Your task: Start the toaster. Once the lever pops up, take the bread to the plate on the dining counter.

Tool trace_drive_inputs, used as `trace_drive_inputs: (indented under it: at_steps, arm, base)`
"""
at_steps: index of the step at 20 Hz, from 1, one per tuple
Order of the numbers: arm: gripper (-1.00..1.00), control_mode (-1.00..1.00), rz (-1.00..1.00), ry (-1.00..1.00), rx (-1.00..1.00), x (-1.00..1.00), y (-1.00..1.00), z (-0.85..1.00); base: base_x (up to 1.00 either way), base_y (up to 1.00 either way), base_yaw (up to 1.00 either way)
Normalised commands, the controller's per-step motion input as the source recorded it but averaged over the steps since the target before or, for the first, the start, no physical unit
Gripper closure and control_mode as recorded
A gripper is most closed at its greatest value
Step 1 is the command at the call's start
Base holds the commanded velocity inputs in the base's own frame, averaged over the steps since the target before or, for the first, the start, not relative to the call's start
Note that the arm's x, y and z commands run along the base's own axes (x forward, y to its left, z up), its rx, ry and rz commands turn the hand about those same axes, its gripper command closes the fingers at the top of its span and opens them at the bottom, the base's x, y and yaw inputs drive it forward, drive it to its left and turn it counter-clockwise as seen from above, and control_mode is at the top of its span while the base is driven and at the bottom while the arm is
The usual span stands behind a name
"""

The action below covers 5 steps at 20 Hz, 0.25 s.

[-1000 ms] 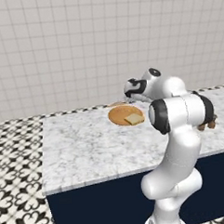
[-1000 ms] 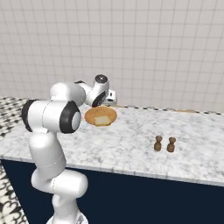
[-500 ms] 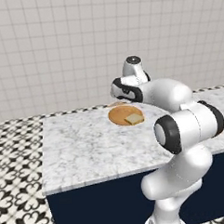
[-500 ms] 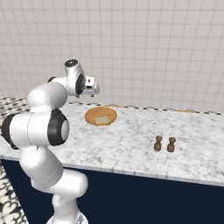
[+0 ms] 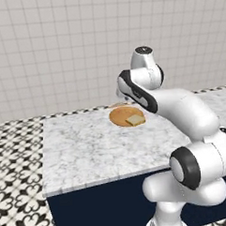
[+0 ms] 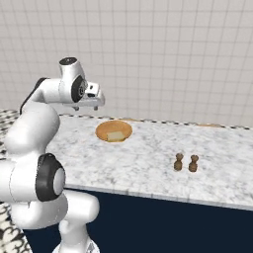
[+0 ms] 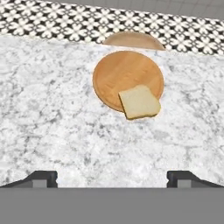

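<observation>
**A:** On the marbled desk (image 5: pixel 88 149) of the simulated kitchen, the bread (image 7: pixel 139 102) lies flat on the orange-brown plate (image 7: pixel 118 74), one corner and part of an edge hanging past the plate's rim. What could still spoil it?

**B:** Mostly that overhang. The slice rests toward the rim rather than at the middle, so any brush from the arm could, by the look of it, tip or slide it onto the bare stone. The arm's elbow arches close above the desk in the left base view, and a low swing there would be the likeliest cause.

**A:** And the pair of small brown shakers (image 6: pixel 186 162)?

**B:** They stand well apart from the plate, toward the desk's right side in the right base view. They seem at risk only from a wide sweep that way.

**A:** Where does the bread sit relative to the fingers (image 7: pixel 43 178)?

**B:** Clear of them. In the hand view the two dark tips stand wide apart at the bottom, holding nothing, with bare marble between them and the slice. The gripper (image 6: pixel 94 100) hangs raised above the desk, beside the plate and touching neither it nor the bread.
</observation>
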Motion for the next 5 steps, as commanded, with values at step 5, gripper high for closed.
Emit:
trace_drive_inputs:
  at_steps: [5]
  arm:
    - [-1.00,-1.00,-0.06,-0.01,0.08,-1.00,-0.18,0.11]
  base:
    - [0.00,0.00,0.00]
